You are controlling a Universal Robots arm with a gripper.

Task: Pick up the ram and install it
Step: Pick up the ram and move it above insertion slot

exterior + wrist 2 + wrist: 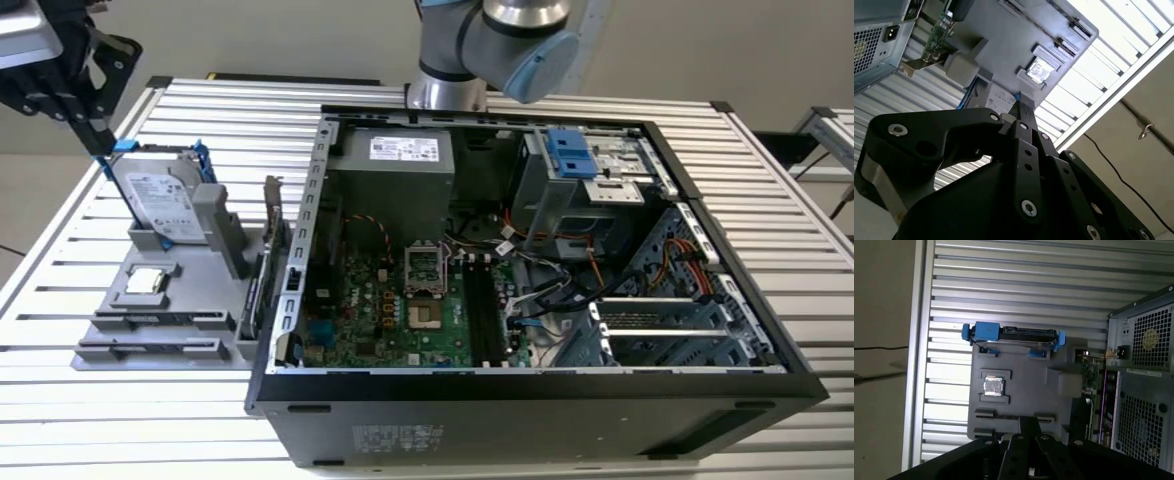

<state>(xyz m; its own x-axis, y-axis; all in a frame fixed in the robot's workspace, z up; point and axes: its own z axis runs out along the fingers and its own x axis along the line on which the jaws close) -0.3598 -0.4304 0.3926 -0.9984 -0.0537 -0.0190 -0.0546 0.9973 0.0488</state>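
The black claw [1021, 107] is seen closest, its two fingers pressed together with nothing between them. The ram [158, 319] is seen as a thin dark strip set on edge in a slot of the grey holder [194, 288], beside the open computer case [534, 386]; its colour cannot be told. The arm [514, 35] is reached toward the exterior view's left. The claw is pointed down just beside the hard drive [160, 200], well apart from the ram.
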